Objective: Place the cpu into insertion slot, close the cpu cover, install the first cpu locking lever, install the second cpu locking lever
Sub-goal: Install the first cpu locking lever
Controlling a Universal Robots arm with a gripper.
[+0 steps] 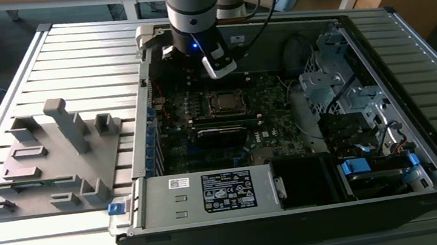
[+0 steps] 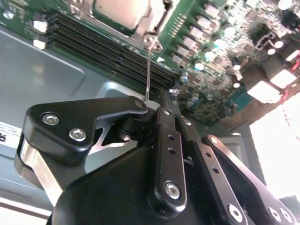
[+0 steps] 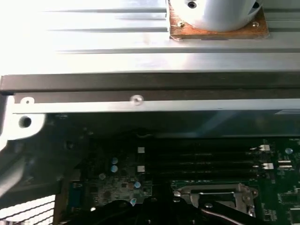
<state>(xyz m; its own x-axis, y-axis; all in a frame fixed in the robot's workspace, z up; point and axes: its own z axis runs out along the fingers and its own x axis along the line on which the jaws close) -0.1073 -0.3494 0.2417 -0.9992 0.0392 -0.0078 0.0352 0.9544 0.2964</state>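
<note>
Inside an open black desktop computer case (image 1: 295, 230), the arm's black gripper (image 2: 151, 102) hangs over the green motherboard (image 1: 273, 135). In the second wrist view its fingers (image 2: 133, 107) are pinched on the tip of a thin silver wire locking lever (image 2: 148, 70). The small silver-grey square cpu (image 2: 117, 10), cut off at the picture's edge, sits in the square black insertion slot (image 1: 208, 104) near the board's middle, framed by the thin silver metal cpu cover (image 2: 157, 16). The print on the white-and-black label (image 1: 228, 190) by the case's front edge is too small to read.

High exterior view looks steeply down on the open computer case (image 1: 294, 224); both wrist views sit close over its motherboard (image 2: 225, 56). All three share the insertion slot (image 1: 223, 102).
</note>
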